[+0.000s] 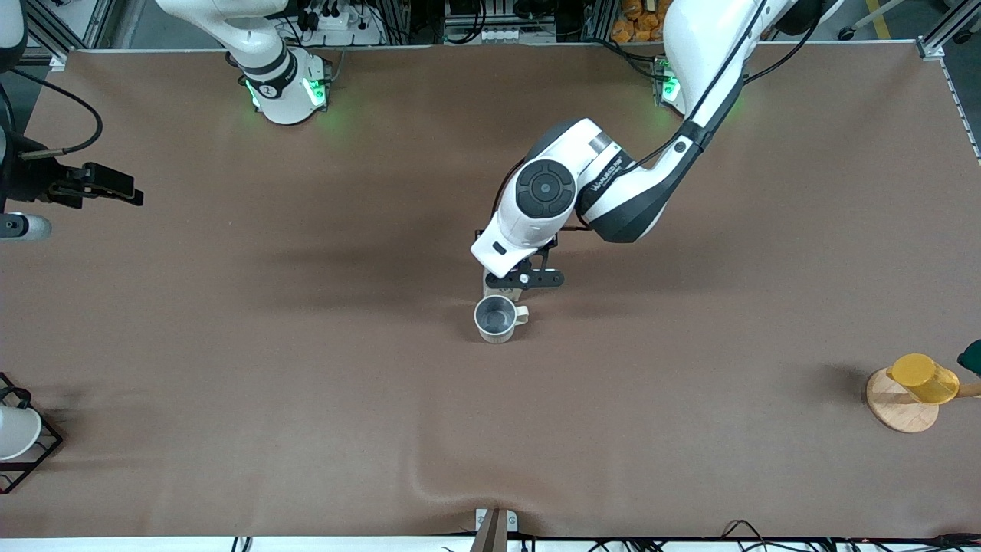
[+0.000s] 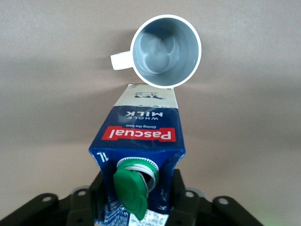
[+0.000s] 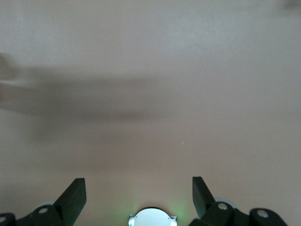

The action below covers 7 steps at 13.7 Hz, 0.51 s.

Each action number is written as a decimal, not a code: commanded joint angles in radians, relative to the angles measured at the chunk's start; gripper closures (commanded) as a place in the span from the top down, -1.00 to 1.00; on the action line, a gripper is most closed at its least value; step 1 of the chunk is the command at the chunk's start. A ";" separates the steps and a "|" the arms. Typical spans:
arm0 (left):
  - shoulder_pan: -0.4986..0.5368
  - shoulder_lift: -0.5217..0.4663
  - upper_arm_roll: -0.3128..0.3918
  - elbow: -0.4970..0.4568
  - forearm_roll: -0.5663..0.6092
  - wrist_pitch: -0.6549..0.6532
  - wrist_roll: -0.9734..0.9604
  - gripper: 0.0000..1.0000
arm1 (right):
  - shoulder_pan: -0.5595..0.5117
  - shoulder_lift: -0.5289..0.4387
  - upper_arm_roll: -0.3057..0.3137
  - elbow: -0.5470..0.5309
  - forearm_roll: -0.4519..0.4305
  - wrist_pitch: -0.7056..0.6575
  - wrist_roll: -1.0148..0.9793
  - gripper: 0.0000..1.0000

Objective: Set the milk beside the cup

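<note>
The milk [image 2: 141,129], a dark blue carton with a green cap and red label, stands upright in my left gripper [image 2: 138,193], which is opening around its top. In the front view only a whitish bit of the carton [image 1: 493,287] shows under the left gripper [image 1: 525,277]. The cup [image 1: 496,318], a grey-beige mug, stands on the table just nearer the front camera than the milk, almost touching it, with its handle toward the left arm's end. The cup also shows in the left wrist view [image 2: 165,49]. My right gripper [image 1: 115,189] waits open and empty at the right arm's end, over bare table [image 3: 138,188].
A yellow cup [image 1: 925,378] sits on a wooden stand [image 1: 898,410] at the left arm's end, next to a dark green object [image 1: 972,356] at the edge. A white cup [image 1: 15,433] sits in a black wire rack [image 1: 42,452] at the right arm's end.
</note>
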 commanded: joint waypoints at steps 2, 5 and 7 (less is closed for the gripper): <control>-0.016 0.015 0.010 0.027 0.022 -0.001 0.011 1.00 | -0.051 -0.040 0.036 0.015 -0.020 -0.011 0.002 1.00; -0.016 -0.016 0.011 0.028 0.023 -0.009 0.009 1.00 | -0.050 -0.054 0.034 0.015 -0.017 -0.011 0.004 1.00; 0.002 -0.062 0.010 0.028 0.022 -0.015 0.008 1.00 | -0.051 -0.054 0.033 0.015 -0.020 -0.009 0.002 1.00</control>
